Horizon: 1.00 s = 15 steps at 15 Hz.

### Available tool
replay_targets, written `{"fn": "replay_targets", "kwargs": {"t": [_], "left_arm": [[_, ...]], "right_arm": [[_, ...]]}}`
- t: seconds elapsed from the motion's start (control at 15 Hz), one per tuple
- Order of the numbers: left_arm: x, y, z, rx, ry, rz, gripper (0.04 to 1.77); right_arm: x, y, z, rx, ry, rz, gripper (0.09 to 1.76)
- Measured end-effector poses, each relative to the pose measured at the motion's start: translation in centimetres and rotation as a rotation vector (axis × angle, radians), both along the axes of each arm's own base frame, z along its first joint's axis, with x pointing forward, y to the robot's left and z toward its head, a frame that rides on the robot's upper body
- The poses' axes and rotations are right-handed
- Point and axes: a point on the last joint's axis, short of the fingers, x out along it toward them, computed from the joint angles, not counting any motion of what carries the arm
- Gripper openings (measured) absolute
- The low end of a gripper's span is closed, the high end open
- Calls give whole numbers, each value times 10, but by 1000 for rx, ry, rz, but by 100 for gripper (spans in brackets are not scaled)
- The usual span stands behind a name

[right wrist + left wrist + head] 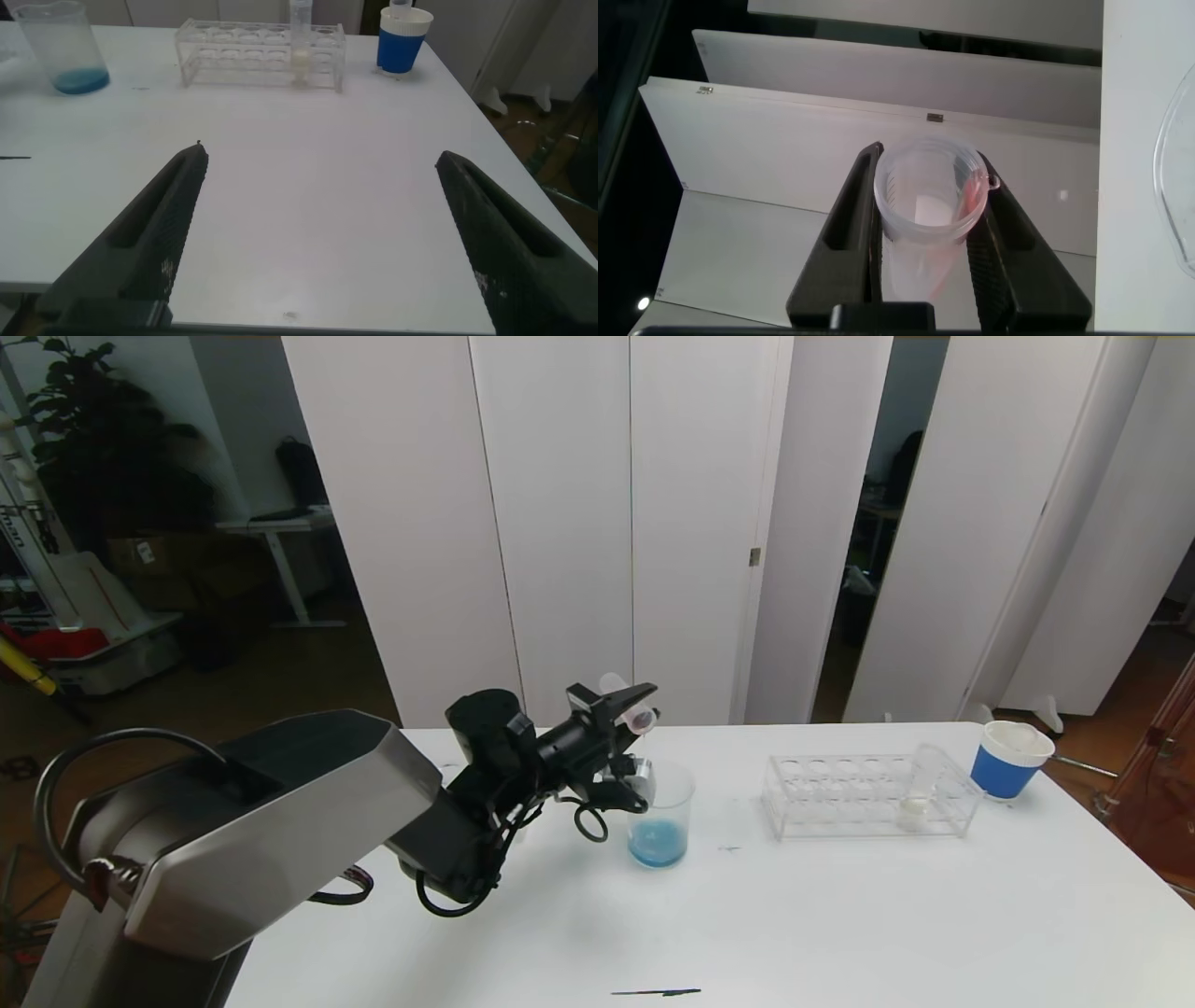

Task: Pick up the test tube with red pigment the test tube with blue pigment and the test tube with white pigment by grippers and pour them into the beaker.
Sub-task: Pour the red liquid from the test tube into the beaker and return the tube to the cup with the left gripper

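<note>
My left gripper (633, 705) is shut on the test tube with red pigment (640, 716), held tilted with its mouth above the beaker (661, 782). In the left wrist view the tube (915, 233) sits between the jaws of the left gripper (929, 161), with only a thin red streak along its inner wall. The beaker (65, 42) holds blue liquid at its bottom. The test tube with white pigment (919, 791) stands in the clear rack (840, 795). No test tube with blue pigment is in view. My right gripper (318, 154) stands open, just short of the table's near edge.
A blue-banded paper cup (1010, 758) stands right of the rack, near the table's right edge. The rack (234, 51), white-pigment tube (300, 47) and cup (404, 42) line the far side in the right wrist view. A thin dark mark (655, 992) lies near the front edge.
</note>
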Motion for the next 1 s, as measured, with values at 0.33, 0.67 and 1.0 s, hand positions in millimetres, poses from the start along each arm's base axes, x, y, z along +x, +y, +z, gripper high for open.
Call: {"fn": "replay_targets", "kwargs": {"t": [0.33, 0.67, 1.0], "left_arm": [[-4, -1, 3, -5, -11, -6, 60], [-6, -2, 5, -8, -23, -11, 60], [-5, -2, 7, -19, -58, -11, 60]], "right_arm": [[0, 0, 0, 0, 0, 0, 175], [0, 0, 0, 0, 0, 0, 175], [0, 0, 0, 0, 0, 0, 175]]}}
